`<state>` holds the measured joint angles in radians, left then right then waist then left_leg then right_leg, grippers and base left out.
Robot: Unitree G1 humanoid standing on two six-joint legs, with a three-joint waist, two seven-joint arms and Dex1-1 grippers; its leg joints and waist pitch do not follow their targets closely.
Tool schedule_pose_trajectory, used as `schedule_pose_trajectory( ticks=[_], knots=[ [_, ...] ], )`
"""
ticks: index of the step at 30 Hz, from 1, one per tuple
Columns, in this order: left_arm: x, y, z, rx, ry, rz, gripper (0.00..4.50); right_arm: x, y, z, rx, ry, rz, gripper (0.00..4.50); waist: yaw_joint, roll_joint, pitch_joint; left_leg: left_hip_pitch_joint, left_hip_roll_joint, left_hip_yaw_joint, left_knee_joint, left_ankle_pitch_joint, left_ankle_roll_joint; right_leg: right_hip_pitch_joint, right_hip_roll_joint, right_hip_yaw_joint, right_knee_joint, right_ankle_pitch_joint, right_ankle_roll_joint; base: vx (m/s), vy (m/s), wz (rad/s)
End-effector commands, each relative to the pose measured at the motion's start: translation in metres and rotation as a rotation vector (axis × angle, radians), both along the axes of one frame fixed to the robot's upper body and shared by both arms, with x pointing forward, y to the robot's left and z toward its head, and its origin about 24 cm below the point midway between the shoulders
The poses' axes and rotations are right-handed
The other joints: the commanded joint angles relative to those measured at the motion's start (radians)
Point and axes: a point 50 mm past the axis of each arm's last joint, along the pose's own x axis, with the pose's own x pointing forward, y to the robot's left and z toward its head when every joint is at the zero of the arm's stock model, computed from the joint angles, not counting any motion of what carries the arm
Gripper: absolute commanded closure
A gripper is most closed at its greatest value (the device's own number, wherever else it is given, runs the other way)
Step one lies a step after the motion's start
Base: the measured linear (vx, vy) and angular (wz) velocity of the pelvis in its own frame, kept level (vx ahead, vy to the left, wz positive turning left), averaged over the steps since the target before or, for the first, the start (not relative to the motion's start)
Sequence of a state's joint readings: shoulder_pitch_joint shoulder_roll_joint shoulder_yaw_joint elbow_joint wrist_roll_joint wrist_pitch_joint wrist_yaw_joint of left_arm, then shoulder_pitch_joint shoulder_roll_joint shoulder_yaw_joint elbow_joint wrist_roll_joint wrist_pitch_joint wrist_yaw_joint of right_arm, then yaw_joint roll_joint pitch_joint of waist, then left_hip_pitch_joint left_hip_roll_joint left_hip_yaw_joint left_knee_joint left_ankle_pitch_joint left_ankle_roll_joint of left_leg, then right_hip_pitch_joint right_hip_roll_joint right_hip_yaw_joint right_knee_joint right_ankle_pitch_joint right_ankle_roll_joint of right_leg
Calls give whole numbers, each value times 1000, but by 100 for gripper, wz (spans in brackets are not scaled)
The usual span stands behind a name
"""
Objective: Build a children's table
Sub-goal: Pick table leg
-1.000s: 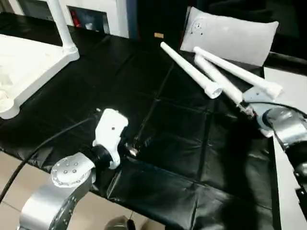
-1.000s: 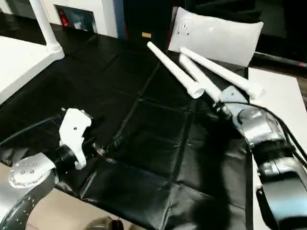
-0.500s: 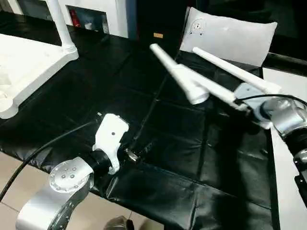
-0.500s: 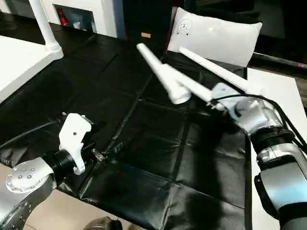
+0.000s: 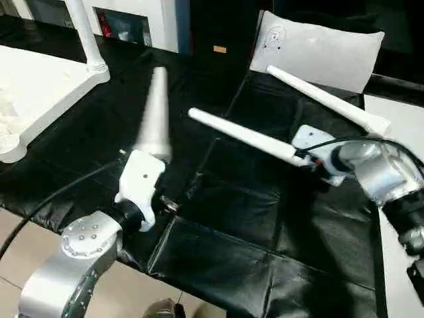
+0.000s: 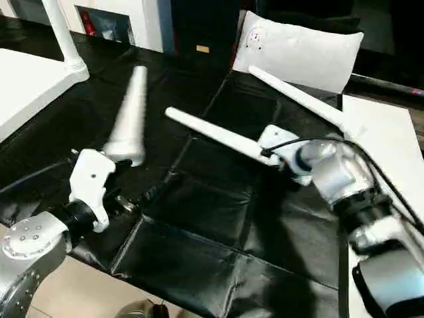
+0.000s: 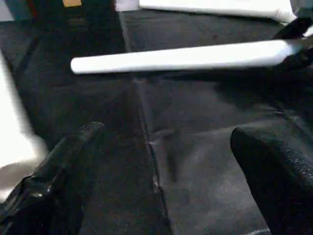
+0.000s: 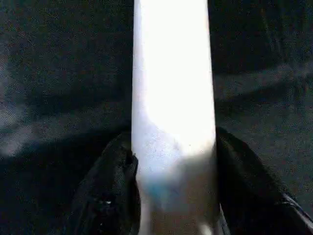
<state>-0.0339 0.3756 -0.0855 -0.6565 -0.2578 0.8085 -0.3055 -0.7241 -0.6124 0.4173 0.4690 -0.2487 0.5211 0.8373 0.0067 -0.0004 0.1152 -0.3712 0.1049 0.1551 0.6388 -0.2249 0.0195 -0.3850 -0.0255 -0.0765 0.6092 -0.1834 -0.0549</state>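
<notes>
The white table top (image 5: 33, 86) lies upside down at the far left, one leg (image 5: 83, 33) standing in its corner socket. My right gripper (image 8: 173, 171) is shut on the thick end of a second leg (image 5: 242, 136), held low over the black cloth and pointing left. A third leg (image 5: 154, 112), blurred, is beside my left gripper (image 5: 169, 204), thick end towards it. That gripper is open and holds nothing; its fingers (image 7: 73, 161) frame bare black cloth. One more leg (image 5: 324, 99) lies at the back right.
Black cloth (image 5: 252, 232) covers the work table. A white pillow (image 5: 318, 46) lies at the back, well to the right of a white cabinet (image 5: 132, 20). A white surface (image 5: 397, 119) borders the cloth on the right. A black cable (image 5: 59, 195) runs to my left wrist.
My right gripper lifted one leg from the pile and swung it left toward the middle. Another leg lay beside it, was pushed left and now sits by my left gripper.
</notes>
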Motion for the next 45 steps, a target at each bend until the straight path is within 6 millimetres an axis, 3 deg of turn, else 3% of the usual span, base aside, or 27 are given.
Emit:
schedule_pose_trajectory(
  ticks=[1, 8, 10, 11, 14, 19, 21, 22, 25, 27, 28, 29, 32, 36, 37, 38, 39, 40, 42, 43, 45],
  knots=[
    [3, 4, 0, 24, -9, 39, 0, 0, -3, 8, 17, -33, -25, 256, 5, -9, -66, 5, 127, -54, -72, -129, 81, 49, -144, 80, -86, -322, -213, 0, 0, 0],
    [13, 22, 0, 102, -34, 165, 0, -8, -4, 7, 80, -87, -104, 256, 8, -9, -68, 7, 127, -56, -74, -111, 73, 50, -143, 82, -84, -307, -193, 0, 0, 0],
    [13, 22, 0, 98, -34, 171, 0, -10, -2, 7, 127, -110, -141, 256, 8, -8, -68, 6, 128, -57, -74, -96, 79, 50, -143, 81, -82, -271, -207, 0, 0, 0],
    [13, 21, 0, 97, -34, 167, 0, -10, -2, 7, 135, -117, -147, 256, 8, -3, -67, 6, 128, -57, -74, -99, 79, 49, -144, 81, -82, -270, -212, 0, 0, 0],
    [13, 14, 1, 83, -37, 128, 0, -11, -5, 9, 151, -152, -185, 256, 8, -2, -64, 9, 128, -57, -76, -129, 66, 48, -143, 81, -88, -300, -207, 0, 0, 0],
    [12, -2, 2, 52, -33, 35, 0, 4, -41, 32, -3, -283, -255, 256, 9, -1, -63, 15, 123, -54, -74, -156, 38, 44, -141, 79, -91, -326, -208, 0, 0, 0],
    [11, -3, 2, 51, -31, 20, 0, 10, -50, 40, -41, -326, -277, 256, 10, -3, -61, 9, 120, -52, -72, -144, 48, 49, -143, 81, -90, -318, -209, 0, 0, 0],
    [11, -5, 2, 52, -30, 7, 0, 16, -60, 50, -87, -373, -303, 256, 7, 1, -64, 10, 119, -53, -71, -149, 48, 47, -141, 77, -90, -323, -215, 0, 0, 0],
    [10, -7, 3, 47, -31, -11, 0, 24, -80, 67, -197, -456, -346, 256, 1, -9, -65, 8, 113, -47, -66, -146, 55, 49, -139, 76, -92, -335, -218, 0, 0, 0],
    [9, -9, 4, 40, -32, -32, 0, 26, -93, 76, -257, -497, -378, 256, -2, -7, -65, 6, 112, -47, -64, -136, 65, 48, -136, 74, -90, -324, -221, 0, 0, 0],
    [7, -11, 5, 37, -33, -51, 0, 27, -99, 79, -301, -512, -387, 256, -4, -10, -66, 4, 111, -46, -64, -133, 72, 50, -136, 74, -88, -315, -223, 0, 0, 0],
    [7, -11, 5, 37, -33, -51, 0, 27, -99, 79, -301, -512, -387, 256, -3, -7, -66, 5, 113, -46, -63, -133, 75, 48, -136, 72, -88, -312, -226, 0, 0, 0],
    [2, -18, 9, 7, -36, -123, 0, 26, -119, 80, -461, -516, -389, 256, -6, -13, -68, 2, 113, -44, -61, -129, 79, 48, -137, 71, -82, -292, -244, 0, 0, 0],
    [-1, -19, 10, 16, -30, -146, 0, 17, -142, 73, -654, -469, -373, 256, -7, -17, -65, -1, 111, -40, -61, -136, 91, 47, -133, 70, -83, -299, -240, 0, 0, 0],
    [-1, -19, 10, 16, -30, -146, 0, 17, -142, 73, -654, -469, -373, 256, -7, -18, -65, 0, 110, -39, -60, -135, 92, 46, -133, 71, -83, -304, -235, 0, 0, 0],
    [0, -17, 8, 24, -27, -139, 0, 14, -147, 71, -699, -457, -368, 256, -8, -27, -68, -3, 111, -39, -61, -120, 98, 49, -132, 71, -80, -293, -230, 0, 0, 0],
    [0, -16, 8, 33, -25, -131, 0, 11, -152, 69, -722, -446, -378, 256, -7, -24, -68, -3, 113, -41, -61, -116, 99, 48, -132, 71, -78, -289, -231, 0, 0, 0],
    [1, -14, 7, 38, -24, -122, 0, 7, -159, 68, -755, -435, -387, 256, -9, -30, -67, -4, 111, -38, -61, -112, 104, 46, -131, 70, -78, -287, -229, 0, 0, 0],
    [1, -12, 7, 39, -25, -115, 0, 4, -164, 69, -769, -431, -402, 256, -10, -30, -69, -5, 110, -38, -59, -96, 111, 47, -129, 70, -73, -266, -228, 0, 0, 0],
    [0, -11, 8, 39, -24, -110, 0, 1, -170, 72, -778, -438, -425, 256, -10, -34, -75, -9, 110, -36, -57, -63, 125, 48, -129, 71, -68, -218, -232, 0, 0, 0],
    [-2, -10, 7, 40, -18, -111, 0, -1, -174, 75, -783, -446, -441, 256, -10, -33, -71, -13, 109, -36, -56, -51, 145, 46, -129, 69, -67, -199, -239, 0, 0, 0]
  ],
)
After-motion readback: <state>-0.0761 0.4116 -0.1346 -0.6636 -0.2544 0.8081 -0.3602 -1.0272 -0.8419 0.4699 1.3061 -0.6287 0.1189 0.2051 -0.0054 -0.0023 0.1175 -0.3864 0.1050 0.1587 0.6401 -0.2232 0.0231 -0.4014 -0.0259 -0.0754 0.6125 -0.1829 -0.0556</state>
